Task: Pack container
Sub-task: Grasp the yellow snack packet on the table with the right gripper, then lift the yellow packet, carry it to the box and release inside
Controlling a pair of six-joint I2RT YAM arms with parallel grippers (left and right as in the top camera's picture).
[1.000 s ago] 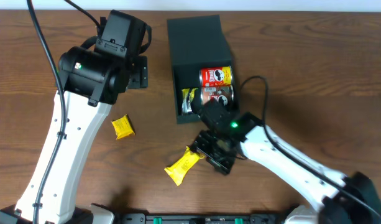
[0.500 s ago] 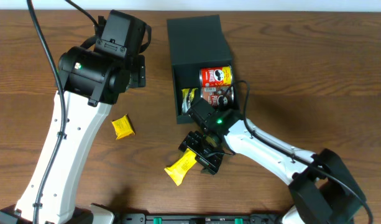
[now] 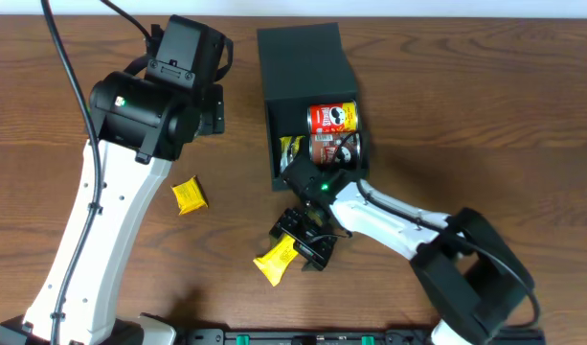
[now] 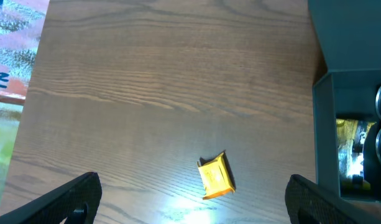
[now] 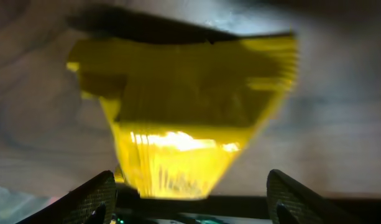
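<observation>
The dark teal-green container (image 3: 303,62) lies at the table's middle back with its lid open; two red snack cans (image 3: 332,119) and a yellow packet (image 3: 291,151) sit inside. It also shows at the right of the left wrist view (image 4: 348,93). My right gripper (image 3: 295,240) is open over a long yellow snack packet (image 3: 279,259), which fills the right wrist view (image 5: 184,118) between the jaws. A small yellow packet (image 3: 188,195) lies on the table; it shows in the left wrist view (image 4: 216,176). My left gripper (image 4: 190,199) is open and empty above it.
The left arm's body (image 3: 149,105) stands at the left of the container. A colourful patterned object (image 4: 10,43) lies at the left edge in the left wrist view. The table's front edge runs just below the long packet.
My right gripper has moved slightly left from beside the long yellow packet to over it. The left arm has not moved.
</observation>
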